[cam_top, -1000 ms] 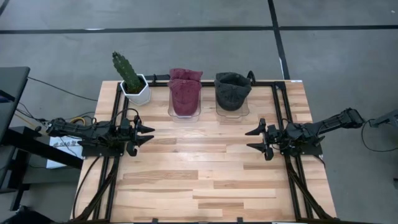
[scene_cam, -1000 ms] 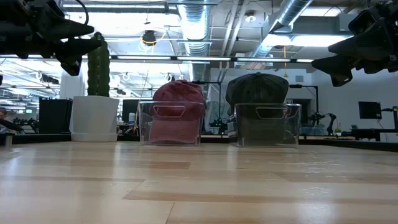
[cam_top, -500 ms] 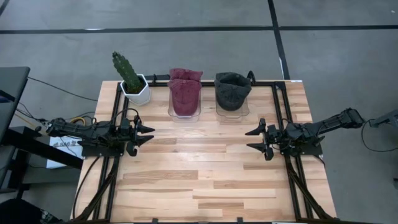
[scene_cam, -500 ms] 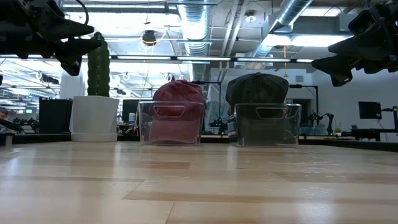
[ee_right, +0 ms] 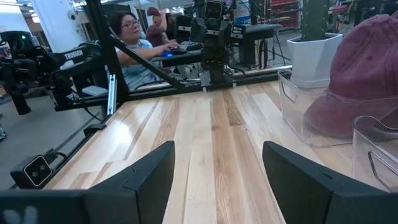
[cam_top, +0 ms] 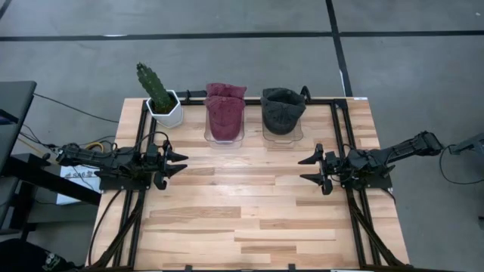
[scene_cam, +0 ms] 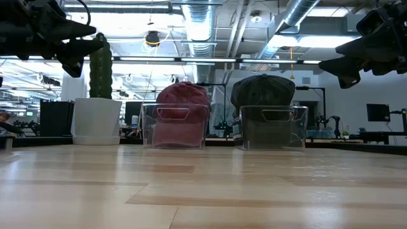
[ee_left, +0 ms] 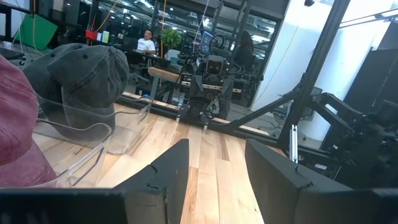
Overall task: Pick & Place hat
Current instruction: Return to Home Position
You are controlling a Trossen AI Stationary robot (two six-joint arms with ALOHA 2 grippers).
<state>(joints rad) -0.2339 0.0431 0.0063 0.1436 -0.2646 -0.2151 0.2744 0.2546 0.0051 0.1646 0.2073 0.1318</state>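
Your left pincer (cam_top: 184, 162) and right pincer (cam_top: 302, 170) hung over the tabletop's (cam_top: 242, 211) sides, fingers apart, empty; red caps (cam_top: 225, 113) and black cap (cam_top: 282, 110) sat in transparent bins (cam_top: 224, 139) at its far edge; arm lettering (ee_right: 79, 55) was unreadable; pale wood planks, open workshop beyond.

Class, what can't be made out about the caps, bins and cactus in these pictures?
Number of red caps in their transparent bin: every view, the top cap covers what lies beneath.
Cactus top: right wrist view, cut by the picture's edge.
Black cap: right wrist view, all but a sliver outside the picture; the second bin shows, in part.
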